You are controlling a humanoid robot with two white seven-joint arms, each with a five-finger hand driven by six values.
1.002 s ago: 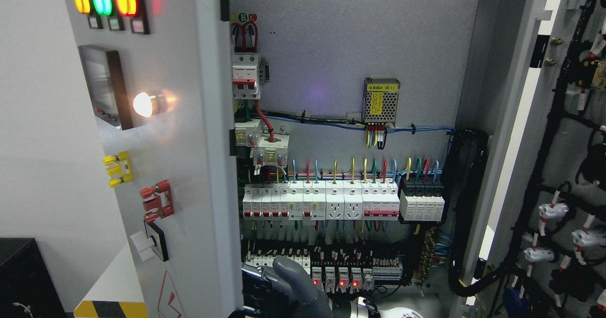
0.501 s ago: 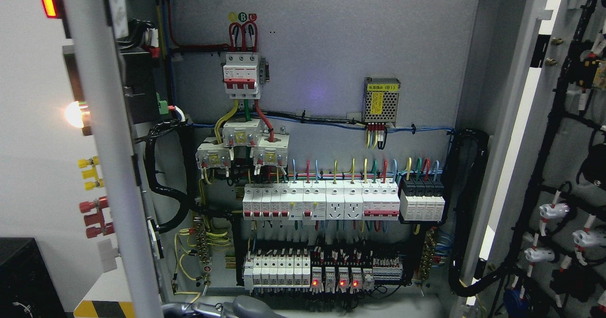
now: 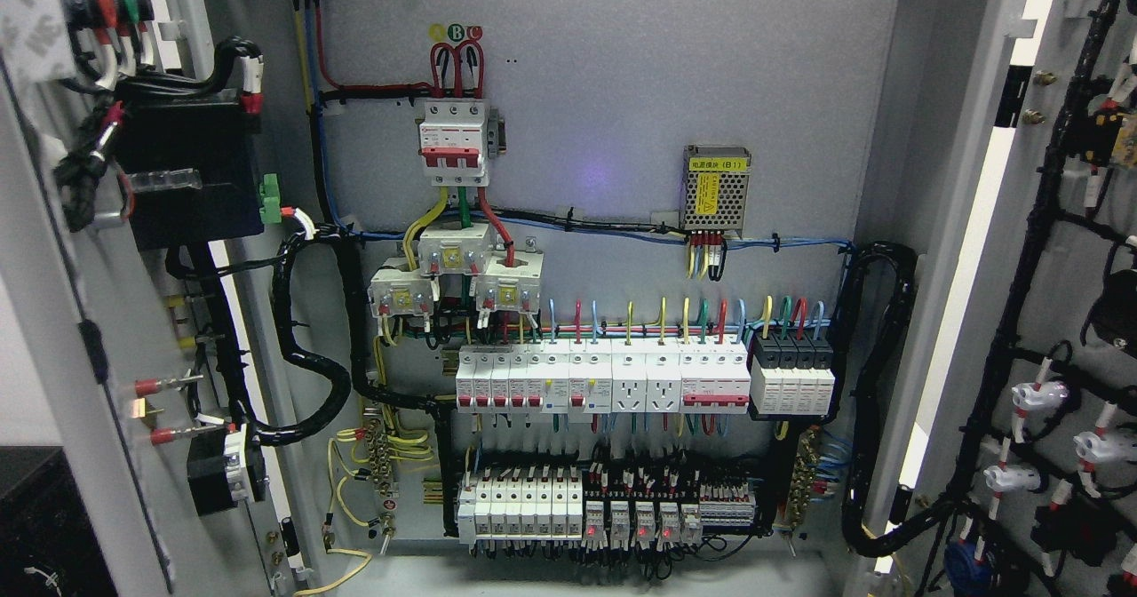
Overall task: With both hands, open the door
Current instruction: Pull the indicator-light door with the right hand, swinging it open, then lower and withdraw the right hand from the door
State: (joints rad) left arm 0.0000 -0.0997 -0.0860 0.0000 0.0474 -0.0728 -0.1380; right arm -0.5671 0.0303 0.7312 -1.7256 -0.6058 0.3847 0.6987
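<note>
The grey electrical cabinet stands with both doors swung wide. The left door (image 3: 62,375) shows its inner face at the picture's left, carrying black wiring, a black box and the backs of switches. The right door (image 3: 1048,250) is open at the right, its inner side lined with black cable looms and white connectors. Between them the back panel (image 3: 622,117) is fully exposed, with a red-and-white breaker at the top, a perforated power supply and rows of white breakers lower down. Neither of my hands shows in the head view.
A black object (image 3: 40,526) sits at the lower left corner beside the left door. Thick black cable bundles (image 3: 306,357) loop from the left door into the cabinet, and another loops at the right side (image 3: 875,401).
The left door swung further open to the left, from showing its front with lamps to showing its inner wired face. The grey hand at the bottom edge dropped out of view.
</note>
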